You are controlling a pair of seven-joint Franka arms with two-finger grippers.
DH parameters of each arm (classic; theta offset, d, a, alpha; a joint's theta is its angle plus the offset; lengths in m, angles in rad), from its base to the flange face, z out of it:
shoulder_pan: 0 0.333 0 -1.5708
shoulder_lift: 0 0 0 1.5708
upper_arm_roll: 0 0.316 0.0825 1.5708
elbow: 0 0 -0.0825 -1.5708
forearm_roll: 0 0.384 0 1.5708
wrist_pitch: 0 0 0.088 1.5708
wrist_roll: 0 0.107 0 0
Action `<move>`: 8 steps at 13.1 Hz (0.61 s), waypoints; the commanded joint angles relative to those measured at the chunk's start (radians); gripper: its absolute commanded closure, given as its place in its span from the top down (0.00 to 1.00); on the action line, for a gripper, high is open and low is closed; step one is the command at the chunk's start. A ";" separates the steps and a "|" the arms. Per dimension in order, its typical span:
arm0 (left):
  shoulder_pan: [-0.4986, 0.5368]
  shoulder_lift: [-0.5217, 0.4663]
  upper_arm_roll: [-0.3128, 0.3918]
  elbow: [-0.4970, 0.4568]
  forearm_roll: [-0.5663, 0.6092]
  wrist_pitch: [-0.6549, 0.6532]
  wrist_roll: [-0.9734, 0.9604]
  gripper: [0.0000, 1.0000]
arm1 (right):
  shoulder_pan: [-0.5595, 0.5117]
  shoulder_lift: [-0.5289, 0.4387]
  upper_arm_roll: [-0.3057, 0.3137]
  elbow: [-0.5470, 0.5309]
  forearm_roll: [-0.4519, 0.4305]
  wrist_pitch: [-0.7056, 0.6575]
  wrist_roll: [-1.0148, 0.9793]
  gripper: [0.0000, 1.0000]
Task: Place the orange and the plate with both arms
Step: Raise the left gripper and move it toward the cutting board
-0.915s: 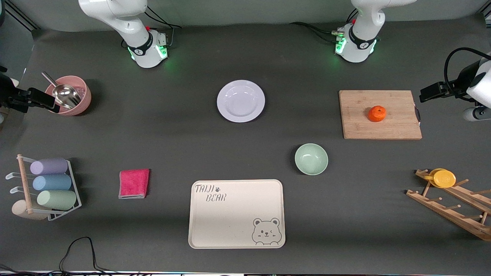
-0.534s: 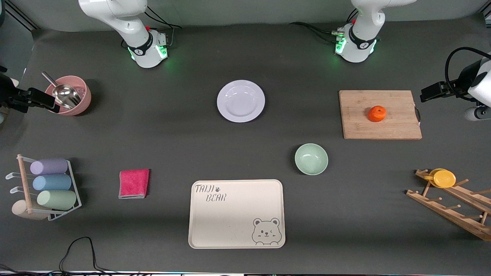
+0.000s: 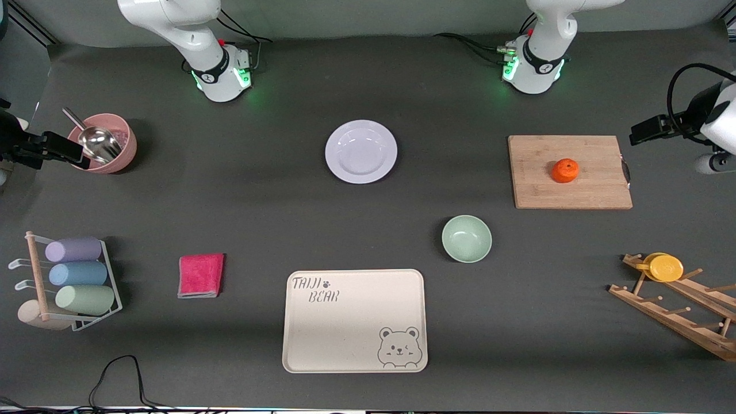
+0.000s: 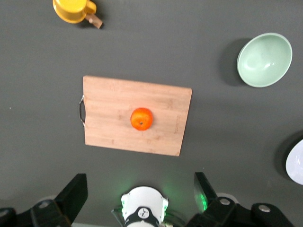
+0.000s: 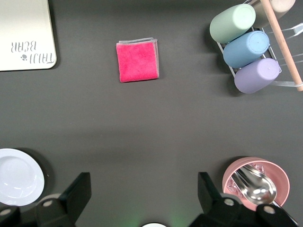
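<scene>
We see a dark grey table (image 3: 276, 201) under even light, with a pale wall (image 3: 368, 14) along its top edge.

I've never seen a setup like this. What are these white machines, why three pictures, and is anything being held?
Two robot arms stand at a table. One picture looks down from a camera facing them; the other two come from cameras on each arm's wrist. The left gripper hangs above the cutting board where the orange lies. The right gripper hangs by the pink bowl. Both have open jaws and hold nothing. The plate, a green bowl, a bear tray and a pink cloth lie untouched.
</scene>
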 commanded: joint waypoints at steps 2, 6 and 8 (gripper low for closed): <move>0.010 -0.278 0.003 -0.308 -0.008 0.043 0.003 1.00 | 0.004 -0.017 0.004 -0.001 -0.004 -0.015 0.026 1.00; 0.010 -0.392 0.013 -0.533 -0.008 0.174 0.033 1.00 | 0.006 -0.021 0.006 -0.006 -0.005 -0.015 0.045 1.00; 0.010 -0.389 0.022 -0.660 -0.008 0.327 0.038 1.00 | 0.007 -0.021 0.010 -0.007 -0.004 -0.015 0.097 1.00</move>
